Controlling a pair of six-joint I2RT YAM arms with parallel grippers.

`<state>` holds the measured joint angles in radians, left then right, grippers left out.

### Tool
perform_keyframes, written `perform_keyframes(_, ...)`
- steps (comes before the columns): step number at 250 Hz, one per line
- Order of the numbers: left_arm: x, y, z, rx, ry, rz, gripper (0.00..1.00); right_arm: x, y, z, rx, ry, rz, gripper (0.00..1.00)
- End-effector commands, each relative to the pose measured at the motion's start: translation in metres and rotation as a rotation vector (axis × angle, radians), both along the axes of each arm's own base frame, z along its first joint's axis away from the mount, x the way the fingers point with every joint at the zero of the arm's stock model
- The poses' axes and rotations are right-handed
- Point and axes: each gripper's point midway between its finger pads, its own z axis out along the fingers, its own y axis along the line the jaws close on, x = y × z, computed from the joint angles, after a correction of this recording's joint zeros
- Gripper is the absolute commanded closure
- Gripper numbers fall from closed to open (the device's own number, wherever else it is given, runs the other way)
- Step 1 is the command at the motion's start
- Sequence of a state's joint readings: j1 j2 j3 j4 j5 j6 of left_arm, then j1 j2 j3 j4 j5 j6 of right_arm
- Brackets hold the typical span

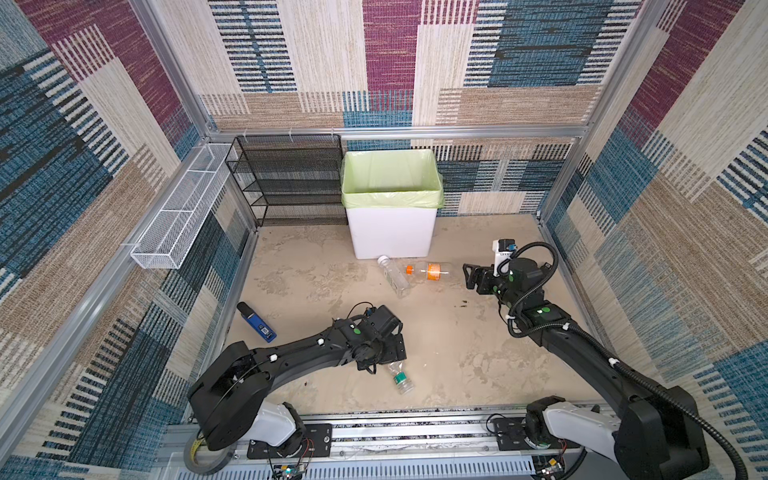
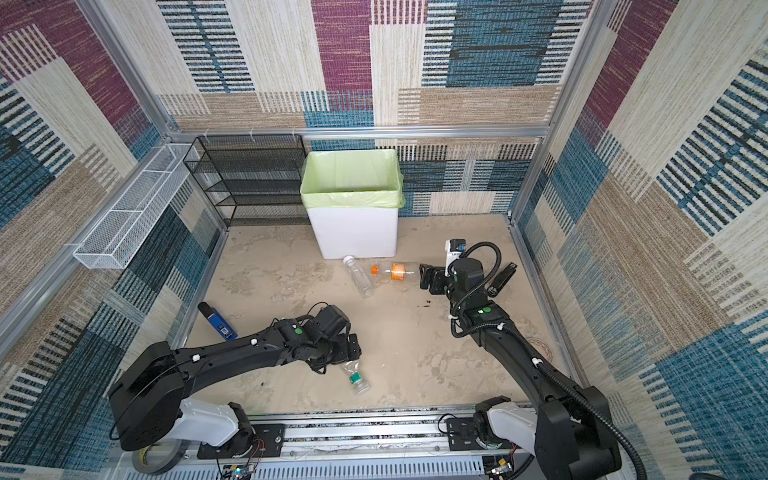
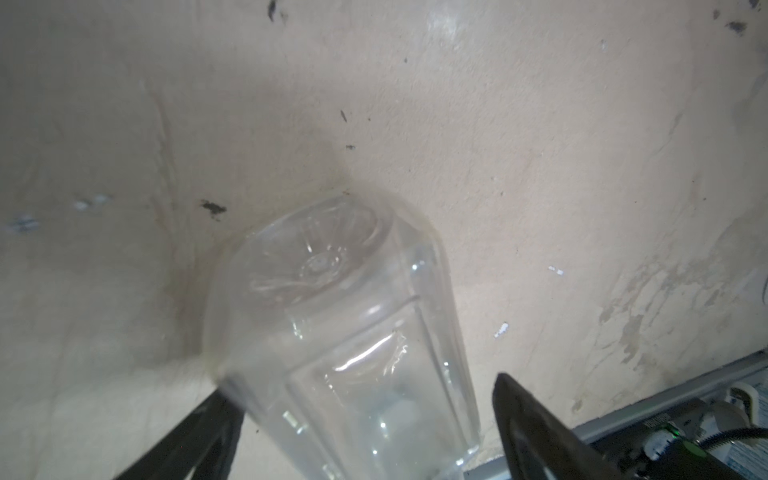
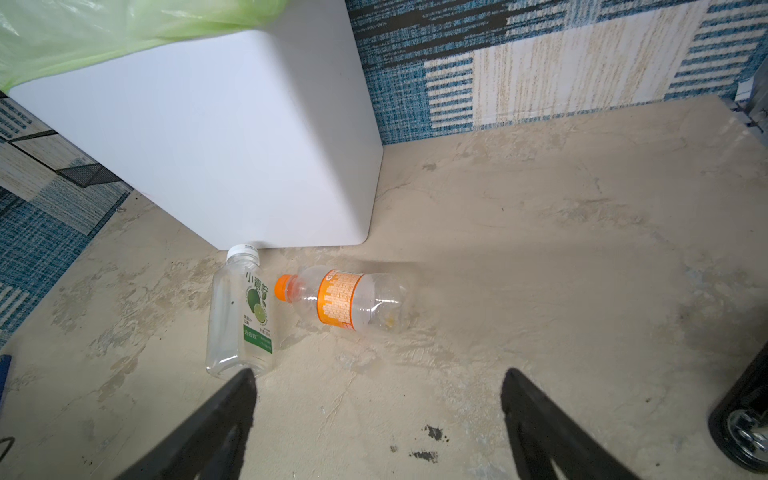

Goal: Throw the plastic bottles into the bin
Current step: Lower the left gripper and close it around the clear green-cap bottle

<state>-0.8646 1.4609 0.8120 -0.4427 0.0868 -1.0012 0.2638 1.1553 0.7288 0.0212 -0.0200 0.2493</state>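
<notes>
robot test cell in a lab. box framed in aluminium extrusion (image 1: 415,132), walls (image 1: 390,50) skinned with patchwork carpet tiles in blue, maroon and beige. left arm (image 1: 291,353) and right arm (image 1: 582,349) sit on base plates on a slotted rail (image 1: 415,432) along the front edge. loose wiring and a small circuit board (image 1: 286,471) below it, tape roll (image 1: 203,467) lying by. floor (image 1: 457,345) is a stained beige sheet. few props only: black mesh shelf rack (image 1: 291,183), white wire basket (image 1: 178,212) hung on the frame, bin (image 1: 390,237) with a green liner.
</notes>
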Motion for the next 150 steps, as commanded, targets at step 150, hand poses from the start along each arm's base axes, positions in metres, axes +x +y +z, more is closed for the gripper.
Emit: perform_keyframes(150,0.078,-0.011,0.006,0.128,-0.095,-0.316,0.32,0.001,-0.010,0.013,0.022,-0.031,-0.039,0.09)
